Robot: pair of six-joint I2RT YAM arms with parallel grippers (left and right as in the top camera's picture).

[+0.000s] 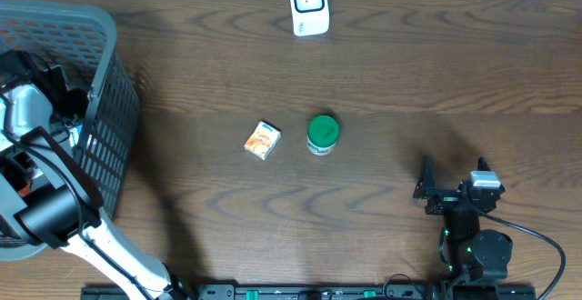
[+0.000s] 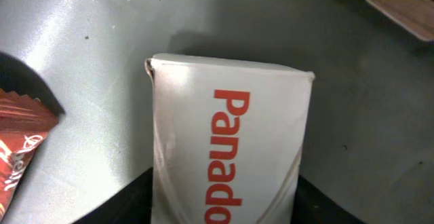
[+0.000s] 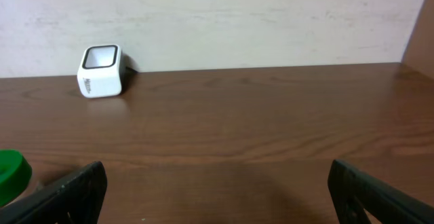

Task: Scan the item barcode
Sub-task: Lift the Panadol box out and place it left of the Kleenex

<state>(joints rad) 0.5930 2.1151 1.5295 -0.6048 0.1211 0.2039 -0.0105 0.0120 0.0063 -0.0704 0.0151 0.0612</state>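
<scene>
Brown table (image 1: pixel 409 64), with open room right of the basket (image 1: pixel 109 145) at its left edge. In the basket, the left claw (image 2: pixel 220 207) flanks a white box (image 2: pixel 230 142); whether it grips is unclear. Well right of the basket, the right claw (image 1: pixel 453 165) gapes wide, empty.

Right gripper (image 1: pixel 453 167) jaws apart, left arm (image 1: pixel 53 211) bent

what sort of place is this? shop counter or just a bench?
Probably a mock shop checkout on a lab bench: a small white box-shaped scanner at the far edge of the brown wooden table, a grey plastic mesh basket holding a white Panadol carton, and a green-lidded tub set out.
</scene>
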